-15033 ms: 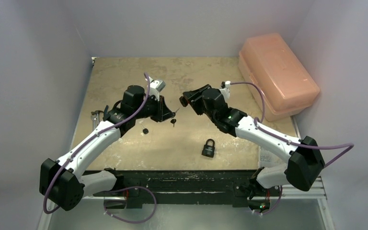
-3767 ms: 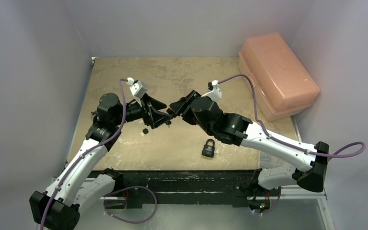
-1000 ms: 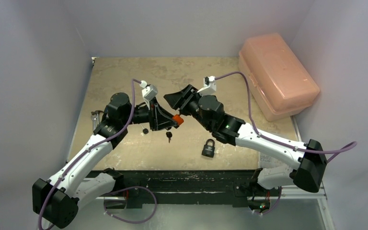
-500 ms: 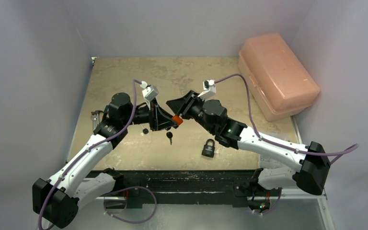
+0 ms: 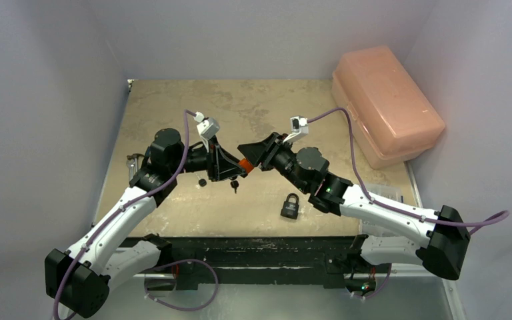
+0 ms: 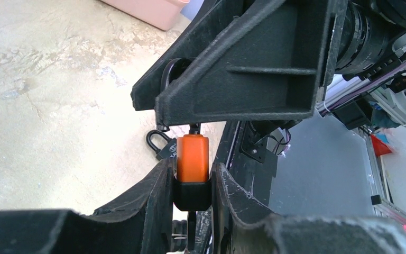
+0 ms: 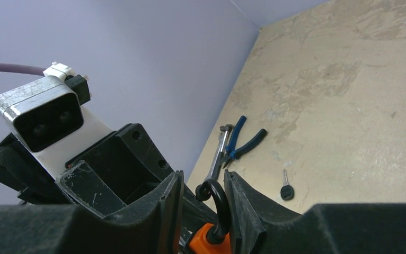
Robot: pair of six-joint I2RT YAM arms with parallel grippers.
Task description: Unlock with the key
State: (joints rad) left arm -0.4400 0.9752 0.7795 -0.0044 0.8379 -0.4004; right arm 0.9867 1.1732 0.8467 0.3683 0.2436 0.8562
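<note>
My left gripper (image 6: pixel 192 165) is shut on the sides of an orange padlock (image 6: pixel 192 154) with a black base, held in the air over the table's middle (image 5: pixel 245 165). A black-headed key (image 5: pixel 235 185) hangs below the padlock's base. My right gripper (image 7: pixel 203 177) meets it from the opposite side. Its fingers stand either side of the black shackle (image 7: pixel 219 203). The shackle rests against one finger, with a gap to the other. One end of the shackle looks free of the body.
A black padlock (image 5: pixel 291 205) lies on the table near the front. A second loose key (image 7: pixel 286 189) lies on the table beside blue-handled pliers (image 7: pixel 243 140) and a wrench (image 7: pixel 219 153) at the left edge. A pink lidded box (image 5: pixel 387 103) stands at the back right.
My right gripper has moved up and now straddles the padlock's shackle. My left gripper has also moved up and now holds the padlock.
</note>
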